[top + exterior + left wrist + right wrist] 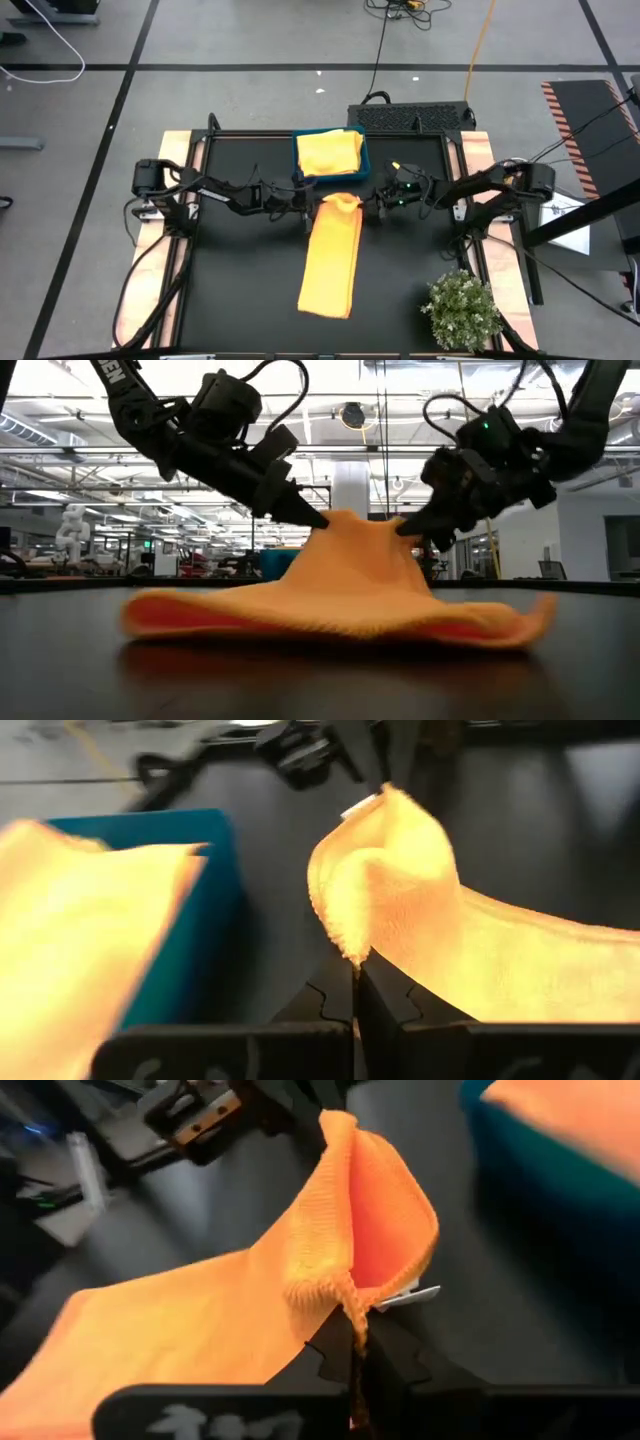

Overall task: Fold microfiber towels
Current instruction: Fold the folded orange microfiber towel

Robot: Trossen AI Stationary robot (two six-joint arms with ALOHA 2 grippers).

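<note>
While lifted at its far end by left gripper point(306, 207) and right gripper point(372, 207), both clamped on it: long orange microfiber towel point(333, 262), mid-table, half-folded. Folded towel point(330, 152) already in teal tray point(364, 158).

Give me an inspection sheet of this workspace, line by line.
Surface: black table, no spills seen.
Job's things: orange towel in a long strip, its far end lifted; yellow-orange towel in the teal tray.
Clutter: bushy green plant at the near right corner.
Grippers: left gripper and right gripper each shut on a corner of the lifted end.
Cables: loose cables on the floor behind the table.
Surroundings: grey floor, open hall; no people seen.
</note>
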